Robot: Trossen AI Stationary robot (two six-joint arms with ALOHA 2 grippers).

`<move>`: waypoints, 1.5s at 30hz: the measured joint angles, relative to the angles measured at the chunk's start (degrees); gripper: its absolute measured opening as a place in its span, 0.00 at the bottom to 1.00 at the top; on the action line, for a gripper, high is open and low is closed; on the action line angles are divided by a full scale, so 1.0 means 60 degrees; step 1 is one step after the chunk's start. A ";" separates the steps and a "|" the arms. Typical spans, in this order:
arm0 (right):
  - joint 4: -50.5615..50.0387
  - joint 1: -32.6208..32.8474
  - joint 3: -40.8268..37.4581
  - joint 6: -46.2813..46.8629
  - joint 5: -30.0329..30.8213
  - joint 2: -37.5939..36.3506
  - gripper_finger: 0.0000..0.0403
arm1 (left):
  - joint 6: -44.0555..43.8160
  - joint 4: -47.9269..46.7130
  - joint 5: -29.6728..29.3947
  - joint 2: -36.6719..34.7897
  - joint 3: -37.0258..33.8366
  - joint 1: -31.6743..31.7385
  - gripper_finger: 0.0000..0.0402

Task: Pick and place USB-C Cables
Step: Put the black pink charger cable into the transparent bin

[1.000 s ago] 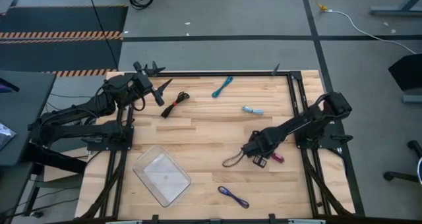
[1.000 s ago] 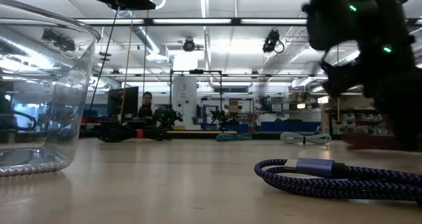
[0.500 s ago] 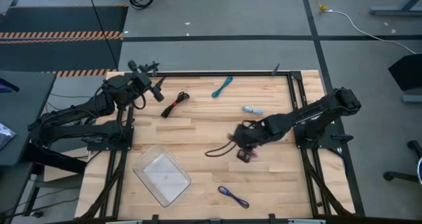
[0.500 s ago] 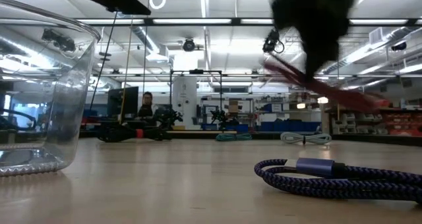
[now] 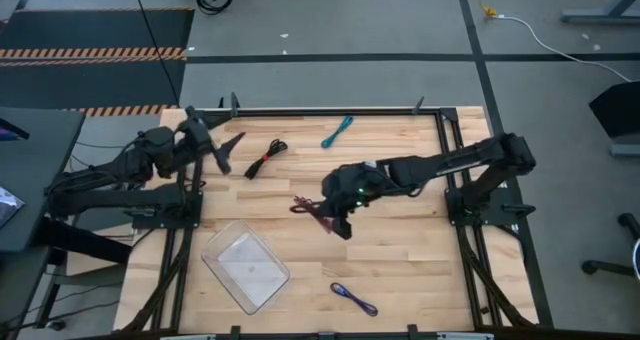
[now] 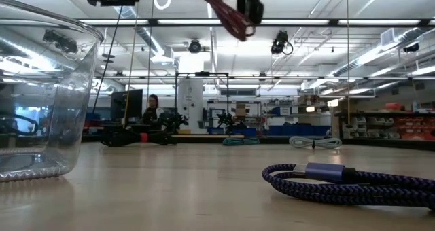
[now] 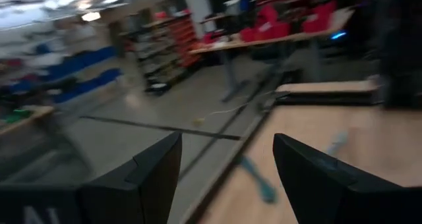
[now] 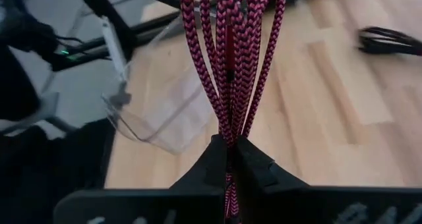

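My right gripper (image 5: 332,216) hangs over the table's middle, shut on the magenta cable bundle (image 5: 308,209), which also shows high in the low view (image 6: 228,13). My left gripper (image 5: 226,146) is open near the far left corner and holds nothing. The black-and-red cable (image 5: 266,158), the teal cable (image 5: 337,131) and the purple cable (image 5: 354,299) lie flat on the wood. The purple cable (image 6: 346,183) is close in the low view. My right arm covers the pale blue-grey cable from above; it shows far off in the low view (image 6: 314,142). My right gripper pinches the magenta bundle (image 8: 229,141) between its two fingers, across several strands at once. The looped end (image 8: 231,46) sticks out past the fingertips, and a short tail (image 8: 228,201) runs back between the fingers. The fingers slant down toward the table's left. The cable is lifted clear.
The clear plastic tray (image 5: 245,267) sits near the table's near left edge, below and left of my right gripper; its wall fills the low view's left (image 6: 47,88). Bare wood lies between tray and purple cable. A black frame (image 5: 330,111) rims the table.
My right gripper has risen from the table's right near part and swung toward the left and a little toward the far edge. The magenta cable, which lay on the wood, went with it and now hangs clear. My left gripper has drawn back slightly toward the left edge.
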 joint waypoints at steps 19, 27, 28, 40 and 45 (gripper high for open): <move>0.3588 -0.0198 0.0001 -0.4556 0.1848 0.1015 0.03 | -0.1246 -0.0122 0.4417 0.0339 0.0004 -0.2767 0.61; 0.4816 -0.0181 0.0004 -0.5092 0.2735 0.1023 0.03 | -0.1261 0.1519 0.2629 0.1897 0.0004 -0.3448 0.61; 0.4831 -0.0160 0.0004 -0.5161 0.2733 0.1023 0.03 | -0.1157 0.1695 0.2414 0.2108 0.0004 -0.3475 0.61; 0.4684 0.0272 0.0004 -0.5548 0.3090 0.1023 0.03 | -0.0870 0.3498 0.2383 0.3092 0.0004 -0.3464 0.62; 0.4709 0.0035 0.0000 -0.5539 0.2980 0.1025 0.03 | -0.0695 0.3771 0.2574 0.3561 0.0004 -0.3449 0.62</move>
